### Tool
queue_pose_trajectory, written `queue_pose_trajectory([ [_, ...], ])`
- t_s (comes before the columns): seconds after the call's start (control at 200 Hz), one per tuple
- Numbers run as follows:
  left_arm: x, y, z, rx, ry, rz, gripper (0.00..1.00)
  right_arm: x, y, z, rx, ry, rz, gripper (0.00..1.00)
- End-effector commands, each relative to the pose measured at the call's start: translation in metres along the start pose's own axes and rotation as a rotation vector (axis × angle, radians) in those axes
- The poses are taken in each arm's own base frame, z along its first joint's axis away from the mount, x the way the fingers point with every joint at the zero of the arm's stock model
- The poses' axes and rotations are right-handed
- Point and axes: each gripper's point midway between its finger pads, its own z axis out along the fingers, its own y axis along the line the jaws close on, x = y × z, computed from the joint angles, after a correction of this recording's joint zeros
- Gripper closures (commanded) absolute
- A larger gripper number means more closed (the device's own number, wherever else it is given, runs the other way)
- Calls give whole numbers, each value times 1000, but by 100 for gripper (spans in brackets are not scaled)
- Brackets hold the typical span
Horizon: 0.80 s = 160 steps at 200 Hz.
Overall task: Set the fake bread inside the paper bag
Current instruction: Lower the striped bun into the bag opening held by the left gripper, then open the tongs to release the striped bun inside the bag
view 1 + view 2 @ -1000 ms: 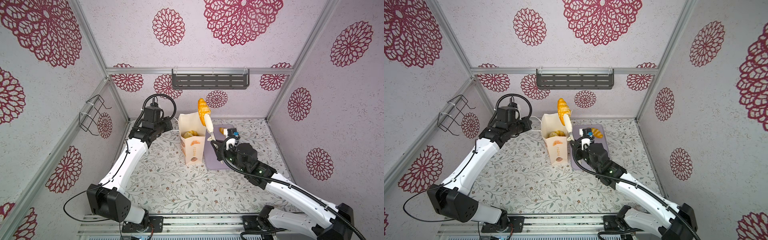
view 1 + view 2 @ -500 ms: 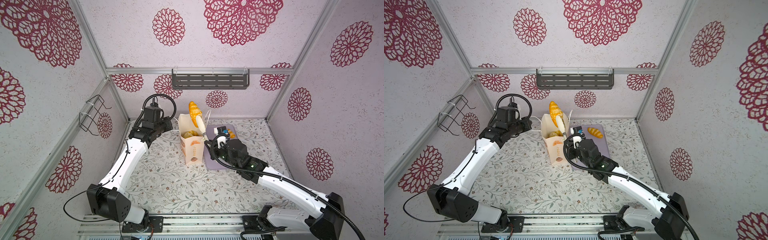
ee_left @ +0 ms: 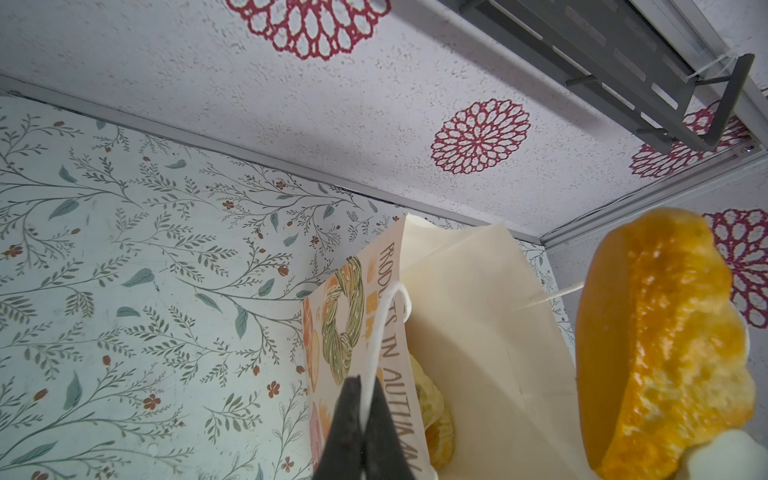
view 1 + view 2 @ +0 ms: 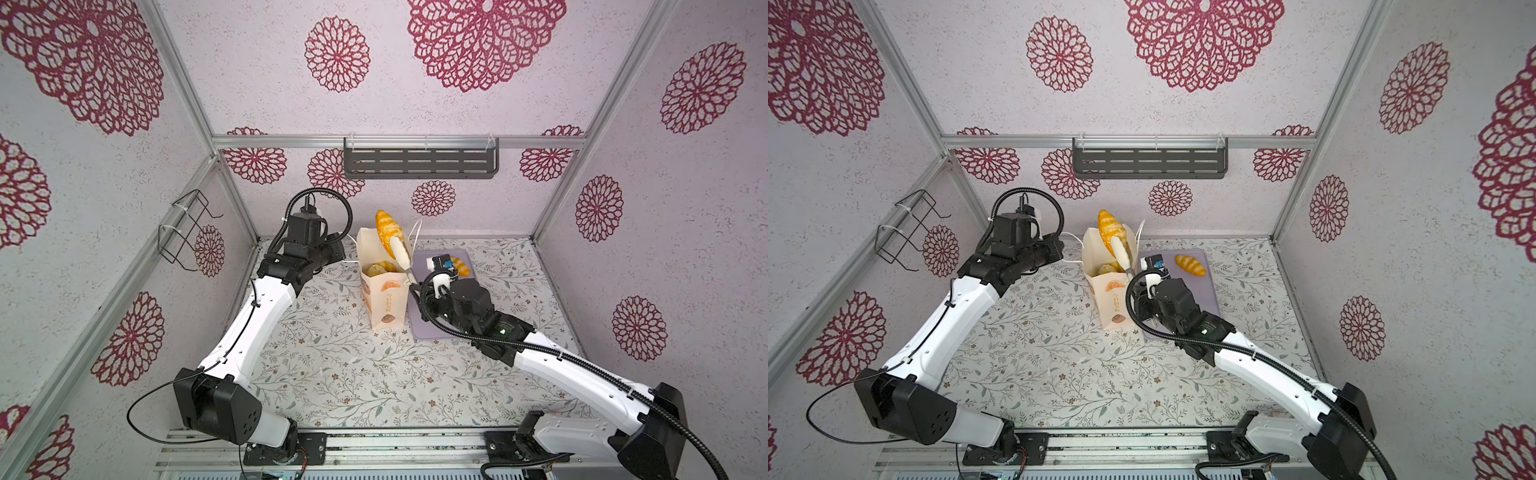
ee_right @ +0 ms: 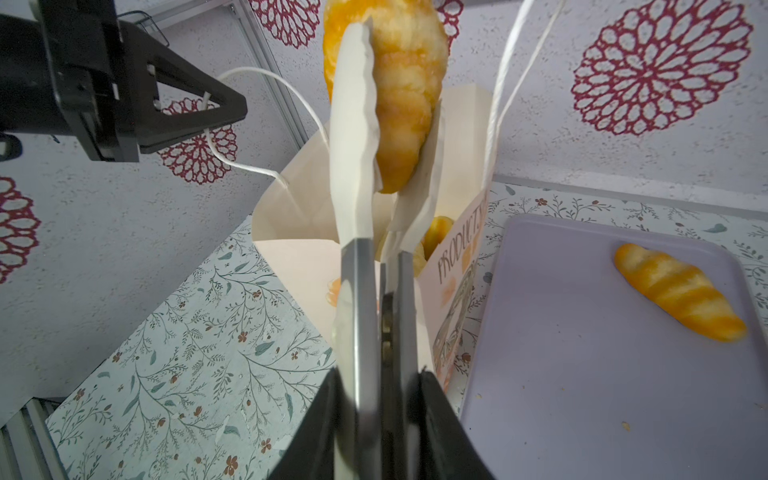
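Golden striped toy croissant (image 4: 387, 225) is held, long axis near vertical, just over the open mouth of cream printed paper bag (image 4: 385, 300) | right gripper (image 5: 382, 409) squeezes white-tipped metal tongs (image 5: 356, 166) pinching it | left gripper (image 3: 361, 422) pinches white cord handle (image 3: 385, 328) beside bag

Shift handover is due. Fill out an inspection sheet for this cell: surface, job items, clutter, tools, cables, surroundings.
Surface: floral-patterned tabletop carrying a lilac rectangular tray.
Job's things: cream printed paper bag upright beside the tray, golden toy breads inside; striped toy roll on the tray; striped golden croissant held over the bag's mouth by white-tipped metal tongs.
Clutter: tiny specks on the tray.
Grippers: left tool shut on bag's white cord handle; right tool shut on tongs.
Cables: black corrugated hose along right arm; black cable loop over left wrist.
Surroundings: grey slotted wall shelf; black wire wall rack.
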Motion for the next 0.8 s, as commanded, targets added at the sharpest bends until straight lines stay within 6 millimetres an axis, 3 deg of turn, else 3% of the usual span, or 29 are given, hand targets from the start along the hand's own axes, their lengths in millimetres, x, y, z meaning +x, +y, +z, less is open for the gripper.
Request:
queue_pose_trajectory([
  [0.0, -5, -2, -1, 8, -20, 5, 100, -48, 11, -18, -30, -145, 16, 66],
  [0.55, -5, -2, -1, 9, -20, 4, 100, -56, 12, -28, -37, -175, 26, 62],
  [0.796, -5, -2, -1, 8, -20, 5, 100, -69, 2, -46, 16, -217, 3, 58],
])
